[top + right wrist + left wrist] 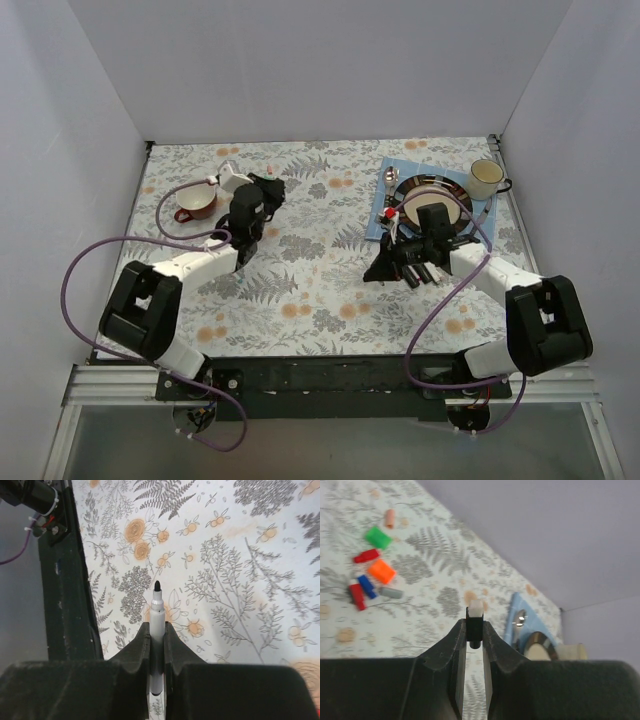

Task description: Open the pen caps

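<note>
My left gripper (475, 626) is shut on a small black pen cap (475, 630) with a white end, held above the floral table. Several loose pen caps lie on the cloth at the upper left of the left wrist view: a green one (378, 537), an orange one (382, 571), a red one (366, 556) and a blue one (367, 586). My right gripper (157, 628) is shut on a pale-barrelled pen (157, 607) whose black tip is bare and points away from me. In the top view the left gripper (266, 192) and right gripper (386, 264) are well apart. More pens (424, 272) lie by the right gripper.
A dark plate (450, 190) on a blue mat (378, 222) sits at the back right, with a spoon (389, 178) and a cream mug (487, 178). A red cup (195, 204) stands at the back left. The black base rail (65, 580) runs along the table's near edge.
</note>
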Available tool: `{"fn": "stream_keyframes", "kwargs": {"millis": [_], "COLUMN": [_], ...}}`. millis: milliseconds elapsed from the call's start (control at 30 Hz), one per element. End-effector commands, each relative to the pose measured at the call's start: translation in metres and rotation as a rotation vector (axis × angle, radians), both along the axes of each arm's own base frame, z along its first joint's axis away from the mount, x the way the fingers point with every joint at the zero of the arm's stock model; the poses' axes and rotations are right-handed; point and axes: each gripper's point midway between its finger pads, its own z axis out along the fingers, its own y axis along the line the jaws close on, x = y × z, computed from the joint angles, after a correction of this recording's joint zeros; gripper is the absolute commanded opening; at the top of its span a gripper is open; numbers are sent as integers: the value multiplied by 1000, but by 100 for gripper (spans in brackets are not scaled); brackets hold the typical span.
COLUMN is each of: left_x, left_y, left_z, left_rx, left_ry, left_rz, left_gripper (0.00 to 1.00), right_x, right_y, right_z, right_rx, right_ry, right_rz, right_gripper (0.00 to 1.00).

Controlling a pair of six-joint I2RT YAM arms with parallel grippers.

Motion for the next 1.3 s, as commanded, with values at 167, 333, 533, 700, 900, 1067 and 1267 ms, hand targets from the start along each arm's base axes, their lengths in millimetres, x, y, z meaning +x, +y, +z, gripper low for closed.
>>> {"fn": "stream_keyframes", "kwargs": {"millis": [167,333,533,700,900,1067,1267], "left_x": [31,47,63,74,77,79,50], "left_y": [66,81,90,93,96,90,61], "left_z": [-89,-131,-153,-151,-156,-111,-16], "left_rx": [178,253,298,337,351,330,289], "left_ry": [374,512,582,588,624,532,303], "left_rz": [-84,-104,-108,-113,-118,-140,-321], "left_gripper": [0,0,2,15,40,48,67], "right_x": [14,15,17,19,28,46,68], "right_y": [-17,-19,-20,-21,-29,-51,-93], "right_z": [13,9,8,4,-6,-24,-44], "right_rx": [-105,-123,-134,-147,-216,-373,-588], "right_ry": [-233,-228,-230,-226,-229,-262,-306], "right_rz": [42,33,28,21,-17,-104,-226], "right_gripper": [1,1,1,1,1,1,2]}}
